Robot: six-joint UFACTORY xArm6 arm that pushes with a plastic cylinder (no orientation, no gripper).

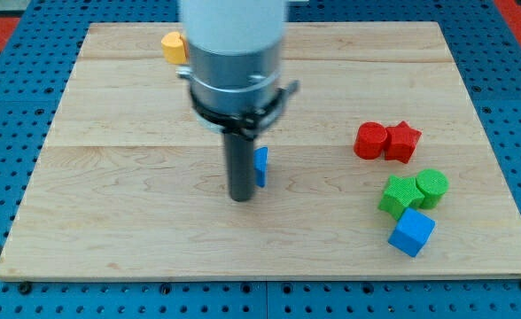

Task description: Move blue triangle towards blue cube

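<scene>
Camera view shows you one wooden bench (154,257) with seven blocks on it. My tip (240,198) rests on the wood near the middle; this arm ends in a plain rod and carries no fingers, so nothing is apart, together or clamped, and all places below are given from the tip.

You have two blue blocks. The blue triangle (261,166) stands just to the view's right of the rod, slightly above the tip's end, partly hidden behind the shaft; you cannot tell whether they touch. The blue cube (411,233) lies well to the view's right of the tip and a little lower, near the bench's bottom edge.

You have two green blocks, touching each other, just above the blue cube: a green star-like block (400,196) and a green cylinder (432,187).

You have two red blocks, side by side and touching, to the view's right of the tip and higher: a red cylinder (370,140) and a red star (403,140).

You have one yellow block (173,46), far above the tip toward the view's top, half hidden by the arm's pale body; its shape is unclear.
</scene>
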